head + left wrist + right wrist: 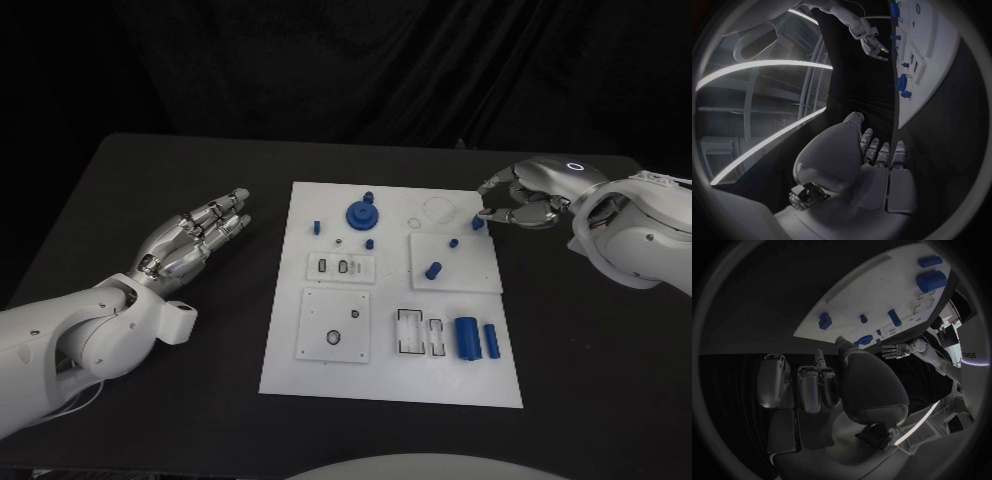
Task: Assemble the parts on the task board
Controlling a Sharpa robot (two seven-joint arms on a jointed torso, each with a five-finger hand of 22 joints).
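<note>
Black cloth backs a black table [173,180] on which the white task board [389,385] lies centred. Blue parts stand or lie across it: a gear-like disc [361,213] near the far edge, a short peg [434,269] on a raised plate, and a large cylinder [467,337] on the near right.

Left hand [195,240] hovers beside the board's left edge, fingers extended and slightly apart, holding nothing. Right hand [531,198] sits at the board's far right corner, fingers curled inward; a small blue piece [477,222] lies at its fingertips, but contact cannot be confirmed.

Parts appear rigid, light and smooth, so likely slippery; grip cylinders across the diameter at mid-length.
</note>
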